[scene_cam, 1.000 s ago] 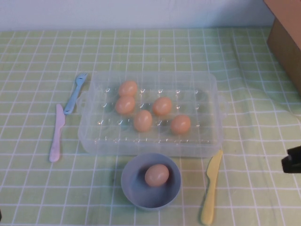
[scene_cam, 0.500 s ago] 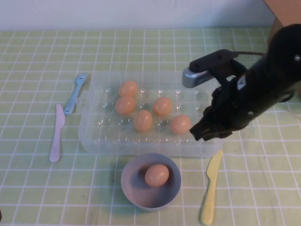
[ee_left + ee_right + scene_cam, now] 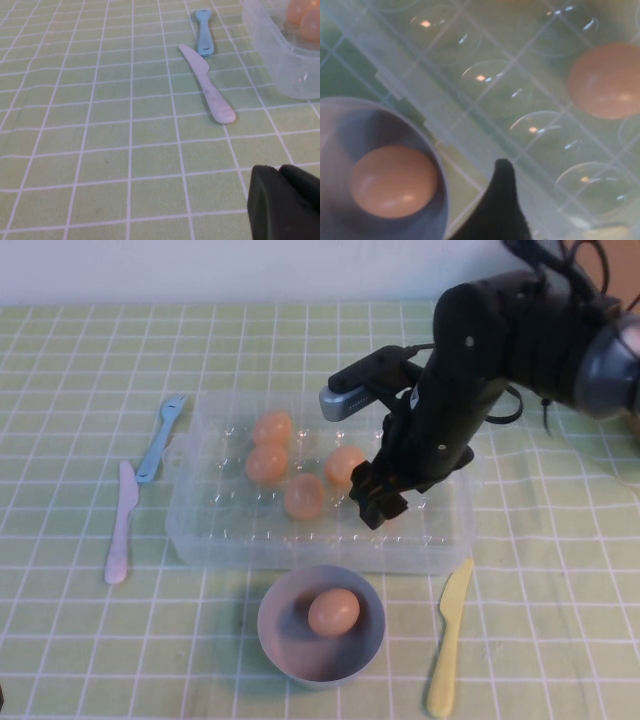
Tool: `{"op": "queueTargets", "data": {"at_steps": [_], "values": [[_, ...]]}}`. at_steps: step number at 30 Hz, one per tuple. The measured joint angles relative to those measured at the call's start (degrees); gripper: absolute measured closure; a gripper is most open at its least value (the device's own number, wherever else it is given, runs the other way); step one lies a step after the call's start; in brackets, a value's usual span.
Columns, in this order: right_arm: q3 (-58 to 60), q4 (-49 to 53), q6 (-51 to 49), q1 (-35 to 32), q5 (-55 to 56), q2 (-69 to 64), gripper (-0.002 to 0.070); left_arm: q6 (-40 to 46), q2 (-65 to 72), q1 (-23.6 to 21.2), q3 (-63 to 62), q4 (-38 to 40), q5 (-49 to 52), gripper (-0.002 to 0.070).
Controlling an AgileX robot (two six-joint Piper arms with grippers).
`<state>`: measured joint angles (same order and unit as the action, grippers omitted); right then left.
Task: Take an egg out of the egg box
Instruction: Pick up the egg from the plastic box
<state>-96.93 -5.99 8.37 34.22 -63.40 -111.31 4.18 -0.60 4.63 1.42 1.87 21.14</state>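
The clear plastic egg box (image 3: pixel 205 530) lies mid-table. I see several peach-tan eggs in it, at the back left (image 3: pixel 272 427), below that (image 3: pixel 266 464), in the middle (image 3: pixel 345 466) and at the front (image 3: pixel 304 496). My right gripper (image 3: pixel 375 502) hangs over the box's front right part, close to the middle egg, and hides the dimples under it. In the right wrist view a dark part of it (image 3: pixel 502 205) shows over the gap between the bowl and the box edge, with one egg (image 3: pixel 607 80) nearby. My left gripper (image 3: pixel 285 200) is shut and empty, low over the cloth left of the box (image 3: pixel 280 65).
A grey-blue bowl (image 3: pixel 280 645) holding one egg (image 3: pixel 333 612) stands just in front of the box. A yellow knife (image 3: pixel 448 640) lies to its right. A pale pink knife (image 3: pixel 120 525) and a blue fork (image 3: pixel 160 438) lie left of the box.
My right arm has swung in from the right edge and moved left over the box. It now covers the front right egg that showed before. Eggs and bowl have not moved.
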Motion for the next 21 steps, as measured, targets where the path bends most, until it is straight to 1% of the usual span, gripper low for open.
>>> {"op": "queueTargets", "data": {"at_steps": [4,9,13,21], "values": [[-3.5,2.0,-0.4,0.0,0.0,-3.9,0.0104,0.0,0.0,0.0,0.0,0.0,0.0,0.0678],[-6.2,2.7,-0.6,0.0,1.9,-7.1,0.0101,0.0,0.0,0.0,0.0,0.0,0.0,0.0678],[-6.6,2.7,-0.7,0.0,4.1,-8.5,0.0101,0.0,0.0,0.0,0.0,0.0,0.0,0.0678],[-6.8,2.9,-0.8,0.0,5.2,-10.8,0.0101,0.0,0.0,0.0,0.0,0.0,0.0,0.0678]]}}
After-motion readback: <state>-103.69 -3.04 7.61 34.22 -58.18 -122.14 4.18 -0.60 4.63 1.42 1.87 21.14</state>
